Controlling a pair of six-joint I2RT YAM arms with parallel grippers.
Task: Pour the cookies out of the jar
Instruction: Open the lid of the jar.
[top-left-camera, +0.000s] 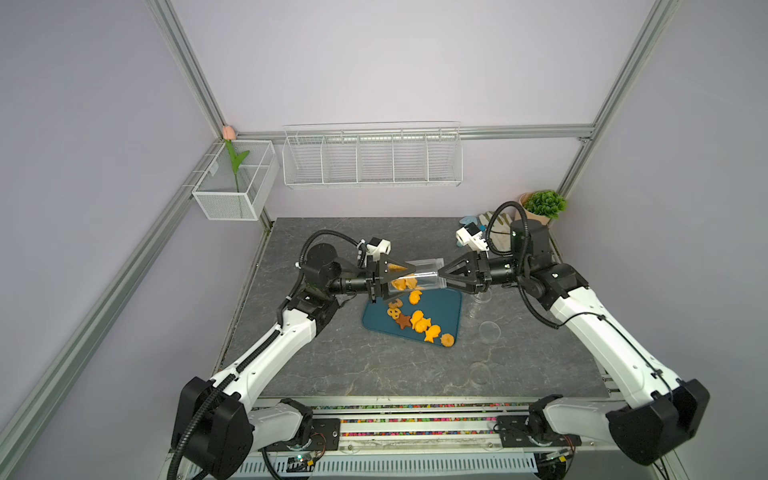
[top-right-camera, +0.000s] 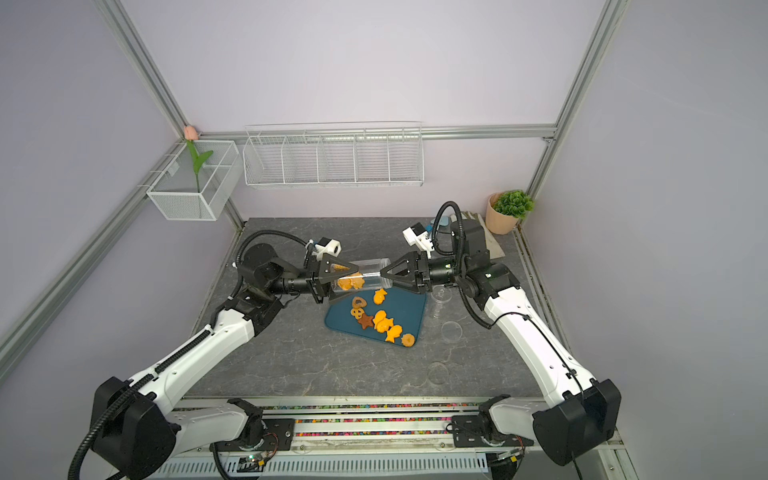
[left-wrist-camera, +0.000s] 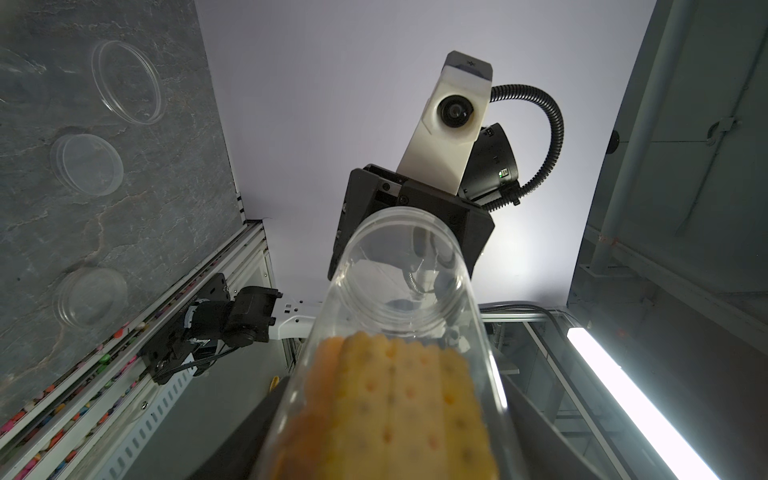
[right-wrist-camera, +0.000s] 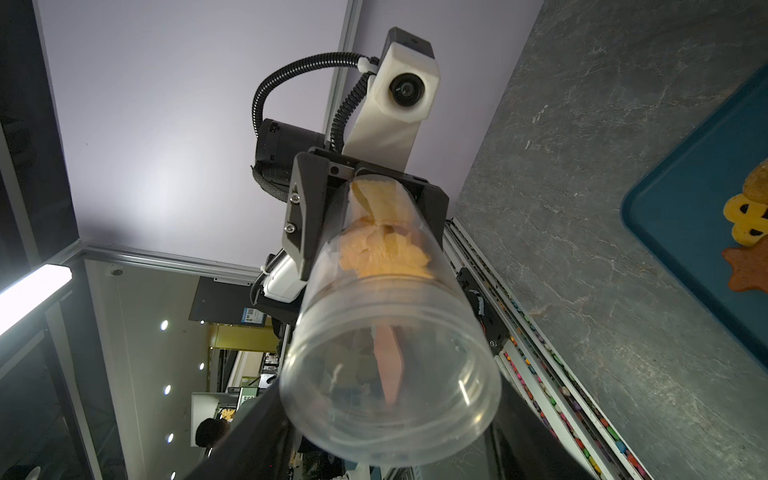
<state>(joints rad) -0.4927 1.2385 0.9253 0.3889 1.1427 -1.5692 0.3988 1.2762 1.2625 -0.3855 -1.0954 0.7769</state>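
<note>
Jar: we see a clear cylinder (top-left-camera: 424, 274) held off the table (top-left-camera: 374, 374), above the far edge of the tray (top-left-camera: 451, 307).
Long axis: roughly level, running across the table from one gripper to the other; we cannot tell which end is the mouth.
Left gripper (top-left-camera: 405, 282): clamped on the end of the jar where the cookies sit.
Right gripper (top-left-camera: 444, 279): closed on the opposite end; in the right wrist view its black fingers (right-wrist-camera: 249, 424) flank the jar wall on both sides.
Cookies (top-left-camera: 405, 284): an orange cluster inside the jar, bunched at the left gripper's end.
Spilled cookies (top-left-camera: 419, 322): we see them in a slanting row on the tray, with fish, a brown star and pretzel shapes among them.
Tray: dark teal, rounded corners, flat on the grey stone-patterned table.
Clear lids (top-left-camera: 488, 330): round, lying on the table beside the tray, towards the right arm.
</note>
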